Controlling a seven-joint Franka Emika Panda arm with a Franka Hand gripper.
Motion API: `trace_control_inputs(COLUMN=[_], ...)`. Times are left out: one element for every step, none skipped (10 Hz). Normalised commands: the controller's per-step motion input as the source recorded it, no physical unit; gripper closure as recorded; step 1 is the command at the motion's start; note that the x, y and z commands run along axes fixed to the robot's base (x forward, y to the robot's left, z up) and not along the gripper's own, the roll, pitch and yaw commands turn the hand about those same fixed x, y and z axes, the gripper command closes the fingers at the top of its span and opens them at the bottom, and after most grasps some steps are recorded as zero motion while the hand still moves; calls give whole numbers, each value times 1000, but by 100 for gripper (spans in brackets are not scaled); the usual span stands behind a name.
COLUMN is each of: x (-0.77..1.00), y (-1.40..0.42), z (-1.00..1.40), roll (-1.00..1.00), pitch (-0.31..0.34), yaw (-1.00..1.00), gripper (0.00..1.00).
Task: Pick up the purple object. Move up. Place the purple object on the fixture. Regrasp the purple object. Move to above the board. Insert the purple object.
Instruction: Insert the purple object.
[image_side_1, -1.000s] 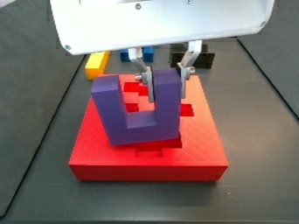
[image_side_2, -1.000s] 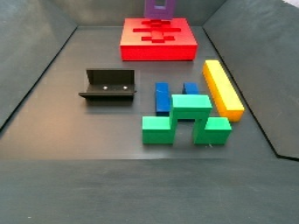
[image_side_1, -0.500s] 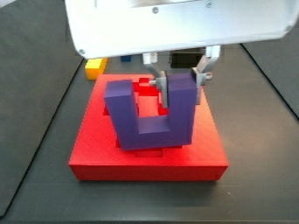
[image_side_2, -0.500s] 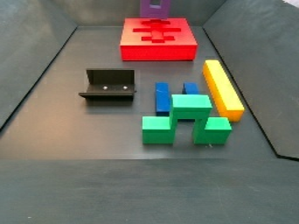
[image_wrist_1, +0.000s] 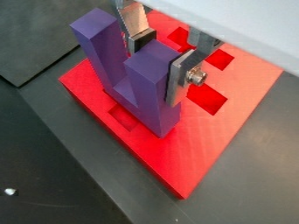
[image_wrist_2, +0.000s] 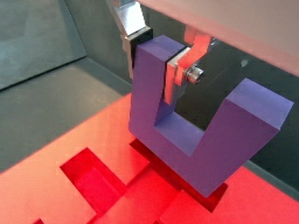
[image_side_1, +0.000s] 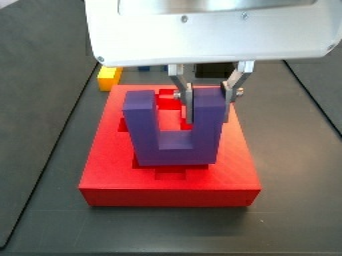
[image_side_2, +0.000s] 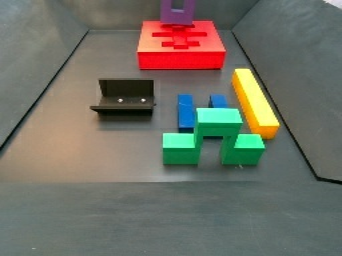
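Wrist views: the silver two-finger gripper (image_wrist_1: 156, 55) is clamped on one prong of the purple U-shaped plastic block (image_wrist_1: 131, 77), prongs upward, its base at the flat red slab board (image_wrist_1: 222, 140). Side views: block (image_side_1: 168, 130) over the board's long recess near its front edge (contact unclear); the black box-like fixture (image_side_2: 122, 98) stands apart.

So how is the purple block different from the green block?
The purple object is held by the gripper at the board, prongs up; the green block rests on the floor, untouched. In a side view the purple object is one U-shaped piece; the green block is one arch-shaped piece with a foot on each side. Both look like plain plastic.
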Motion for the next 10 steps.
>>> trace_control_inputs(x=[0, 83, 46, 0, 0, 0, 0, 0, 0, 26], y=[0, 0, 0, 3, 0, 0, 0, 0, 0, 0], z=[-126, 0, -26, -63, -126, -177, -123, -180, -157, -123], roll=[67, 71, 84, 90, 84, 30, 0, 0, 0, 51], pitch=[26, 44, 47, 40, 33, 0, 0, 0, 0, 9], yaw=[20, 26, 23, 40, 197, 331, 266, 243, 166, 29], gripper=[100, 100, 100, 100, 100, 100, 100, 100, 100, 100])
